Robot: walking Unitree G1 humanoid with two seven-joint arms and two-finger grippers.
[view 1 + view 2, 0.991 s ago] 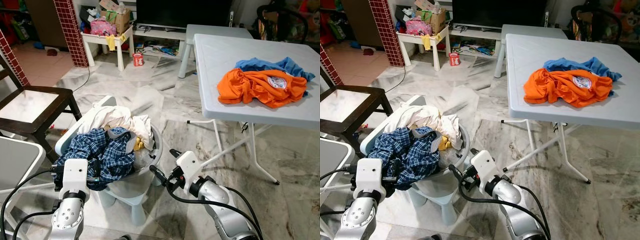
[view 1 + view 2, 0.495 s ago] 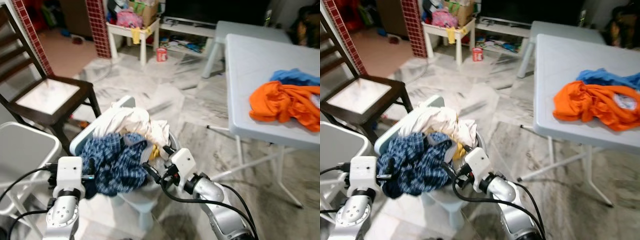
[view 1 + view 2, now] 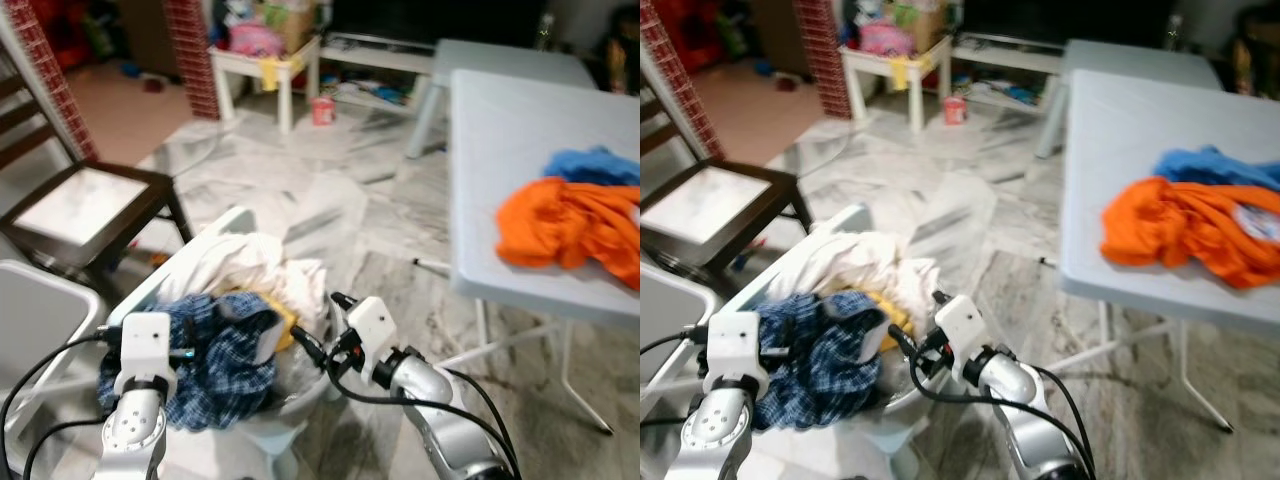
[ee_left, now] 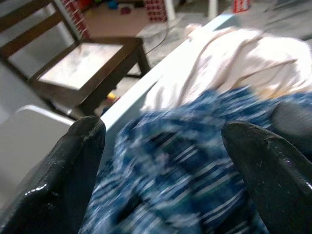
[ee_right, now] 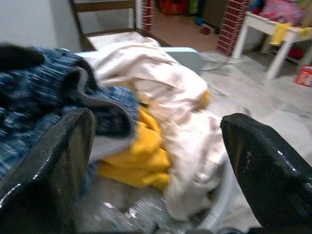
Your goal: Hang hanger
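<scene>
No hanger can be made out. A pale blue laundry basket (image 3: 200,250) stands low in front of me, heaped with a blue plaid shirt (image 3: 215,350), a white garment (image 3: 260,270) and a yellow piece (image 3: 282,312). My left gripper (image 4: 161,161) is open, right over the plaid shirt (image 4: 195,161) at the basket's left side. At the basket's right rim my right gripper (image 3: 318,325) is open, facing the white garment (image 5: 161,92) and the yellow piece (image 5: 141,156). Neither holds anything.
A white folding table (image 3: 500,120) on the right carries an orange shirt (image 3: 560,225) and a blue garment (image 3: 595,165). A dark wooden chair (image 3: 85,200) and a grey top on white legs (image 3: 30,310) stand at the left. A small white table (image 3: 265,60) with clutter is at the back.
The whole picture has shifted and blurred, so the camera has moved. Both grippers stay open beside the basket, and the clothes pile now lies closer under them.
</scene>
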